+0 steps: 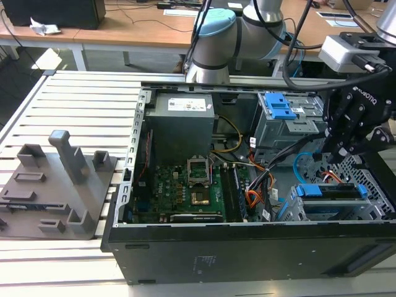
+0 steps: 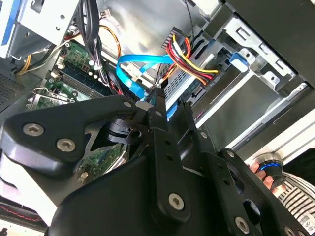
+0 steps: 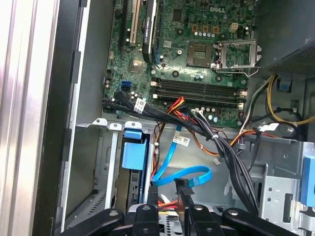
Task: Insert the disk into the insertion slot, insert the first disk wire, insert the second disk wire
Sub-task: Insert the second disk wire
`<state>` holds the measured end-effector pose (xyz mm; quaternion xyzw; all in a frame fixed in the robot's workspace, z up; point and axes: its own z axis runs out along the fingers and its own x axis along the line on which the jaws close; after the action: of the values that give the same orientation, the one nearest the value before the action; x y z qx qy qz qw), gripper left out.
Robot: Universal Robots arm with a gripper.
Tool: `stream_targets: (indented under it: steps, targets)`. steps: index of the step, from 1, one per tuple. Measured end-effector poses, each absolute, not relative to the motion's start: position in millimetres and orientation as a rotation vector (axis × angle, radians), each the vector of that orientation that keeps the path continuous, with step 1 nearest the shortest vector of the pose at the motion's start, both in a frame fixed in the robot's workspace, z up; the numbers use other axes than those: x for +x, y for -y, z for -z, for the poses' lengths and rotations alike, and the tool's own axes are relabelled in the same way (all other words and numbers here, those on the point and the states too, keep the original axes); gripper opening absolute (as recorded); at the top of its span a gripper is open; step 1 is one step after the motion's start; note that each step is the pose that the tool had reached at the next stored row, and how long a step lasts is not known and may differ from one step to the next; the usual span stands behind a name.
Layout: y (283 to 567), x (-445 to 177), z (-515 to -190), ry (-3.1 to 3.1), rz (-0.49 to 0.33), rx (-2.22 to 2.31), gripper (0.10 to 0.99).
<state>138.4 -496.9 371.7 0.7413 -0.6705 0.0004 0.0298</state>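
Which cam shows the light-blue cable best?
The first wrist view: the light-blue cable shows its whole loop there, seen nearly flat-on. The second wrist view has an arc of the cable, with its lower part hidden. The exterior view has a short curve of the cable.

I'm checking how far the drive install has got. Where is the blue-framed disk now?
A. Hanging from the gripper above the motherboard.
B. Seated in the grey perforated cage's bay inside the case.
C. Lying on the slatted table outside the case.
B: in the exterior view the disk sits in the insertion slot of the perforated cage, its blue carrier at the opening, with the gripper close over the cage.
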Motion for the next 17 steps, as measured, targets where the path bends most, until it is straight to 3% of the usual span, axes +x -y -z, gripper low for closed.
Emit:
stream_targets:
  steps: [17]
  targets:
    - [485, 122, -370, 1.959, -0.010, 2.380, 0.302]
